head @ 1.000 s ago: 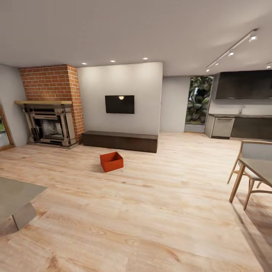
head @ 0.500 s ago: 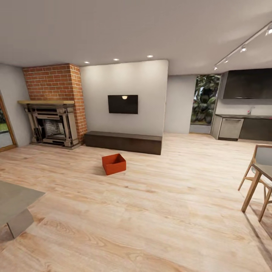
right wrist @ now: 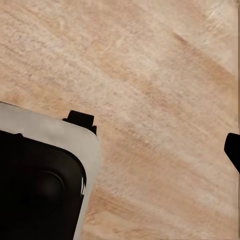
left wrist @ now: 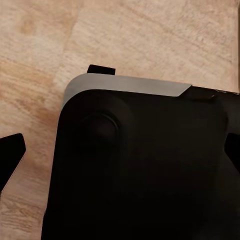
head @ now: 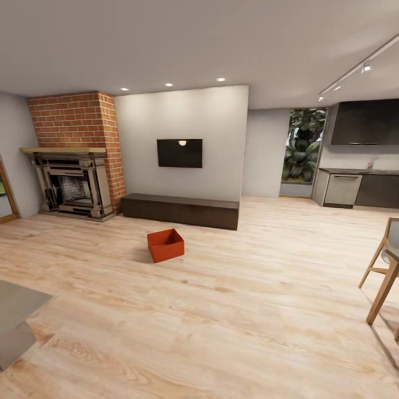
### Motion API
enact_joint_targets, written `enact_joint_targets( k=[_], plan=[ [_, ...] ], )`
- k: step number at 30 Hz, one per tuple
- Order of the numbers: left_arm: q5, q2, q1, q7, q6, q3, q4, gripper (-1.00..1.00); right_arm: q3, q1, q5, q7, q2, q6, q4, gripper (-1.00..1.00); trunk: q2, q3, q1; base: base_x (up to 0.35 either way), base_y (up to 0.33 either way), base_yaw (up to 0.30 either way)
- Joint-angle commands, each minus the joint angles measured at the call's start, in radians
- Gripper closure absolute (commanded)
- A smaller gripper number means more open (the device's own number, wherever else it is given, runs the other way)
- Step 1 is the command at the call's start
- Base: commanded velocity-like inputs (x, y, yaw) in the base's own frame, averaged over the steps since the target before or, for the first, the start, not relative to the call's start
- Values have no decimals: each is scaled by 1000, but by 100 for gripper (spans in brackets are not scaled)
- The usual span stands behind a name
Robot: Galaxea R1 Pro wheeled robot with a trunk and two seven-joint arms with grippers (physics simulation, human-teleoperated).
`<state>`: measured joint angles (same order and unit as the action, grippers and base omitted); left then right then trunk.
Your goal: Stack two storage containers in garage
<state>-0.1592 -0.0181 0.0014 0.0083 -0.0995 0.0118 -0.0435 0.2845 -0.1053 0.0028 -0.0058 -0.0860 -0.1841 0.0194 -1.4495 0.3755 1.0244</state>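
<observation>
One storage container (head: 165,244) on wood floor (head: 233,310), before bench (head: 180,210)

Light wood-plank floor (head: 233,310), red brick fireplace (head: 75,158) at left, black TV (head: 179,153) on pale wall, long dark bench (head: 180,210) below, window with plants (head: 303,145), dark kitchen cabinets (head: 363,155), ceiling spotlights (head: 220,80), wooden chair (head: 382,266) at right.

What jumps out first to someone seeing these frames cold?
The red-orange storage container, sitting alone on the light wood-plank floor mid-room, in front of the long dark bench. Behind it, the red brick fireplace stands at the left and a black TV hangs on the pale wall above the bench.
</observation>
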Motion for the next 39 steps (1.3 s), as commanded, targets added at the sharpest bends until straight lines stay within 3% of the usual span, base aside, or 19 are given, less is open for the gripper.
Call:
enact_joint_targets(
  k=[1,39],
  plan=[
    [-6,0,0,1,-2,0,-1,-100,4,-1,0,0,0,-5,2,-100,0,1,1,325,0,0],
    [-6,0,0,1,-5,0,-1,-100,1,-2,0,3,-1,-3,2,-100,0,1,1,325,0,0]
  ],
)
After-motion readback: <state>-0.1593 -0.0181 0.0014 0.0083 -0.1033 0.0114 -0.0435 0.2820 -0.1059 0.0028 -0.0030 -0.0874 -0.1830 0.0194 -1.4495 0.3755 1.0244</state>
